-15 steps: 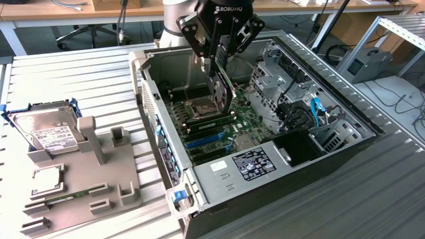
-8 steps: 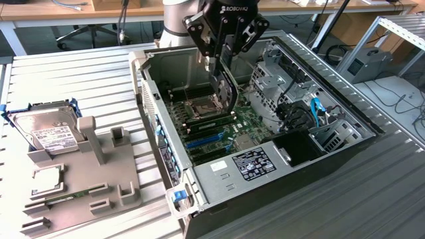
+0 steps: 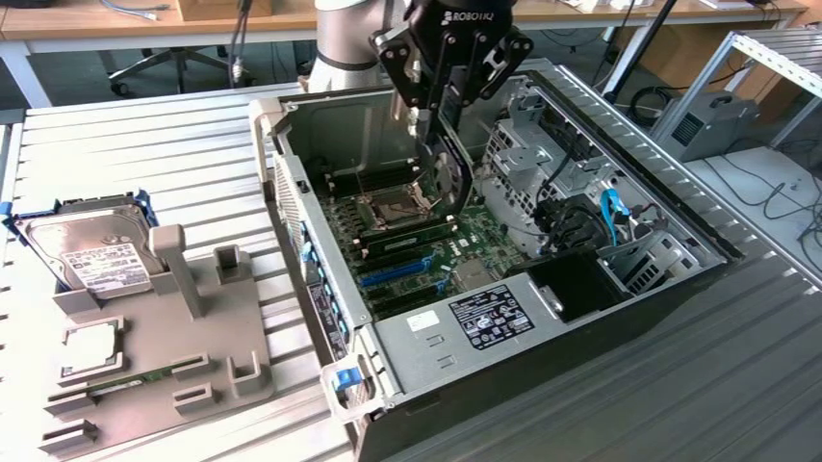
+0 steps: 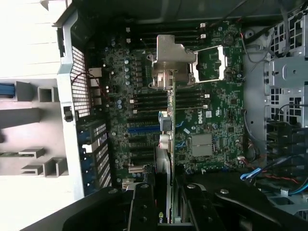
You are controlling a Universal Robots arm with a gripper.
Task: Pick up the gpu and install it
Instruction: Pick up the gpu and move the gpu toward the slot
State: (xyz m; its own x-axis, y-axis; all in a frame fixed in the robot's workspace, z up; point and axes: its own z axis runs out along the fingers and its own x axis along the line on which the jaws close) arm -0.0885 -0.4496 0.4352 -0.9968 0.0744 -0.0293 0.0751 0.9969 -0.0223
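Over the motherboard (image 3: 495,236), the tool (image 3: 437,120) clamps the gpu (image 3: 449,178), which hangs edge-down just beneath it.

The location is a robotics laboratory, identified by a robot arm (image 3: 345,38) with a gripper (image 3: 434,123) above an open computer case (image 3: 700,226) on a ribbed metal bench (image 3: 141,144) at centre frame, wooden desks (image 3: 77,19) and an office chair (image 3: 167,63) at upper left, and a metal rack (image 3: 771,58) at upper right.
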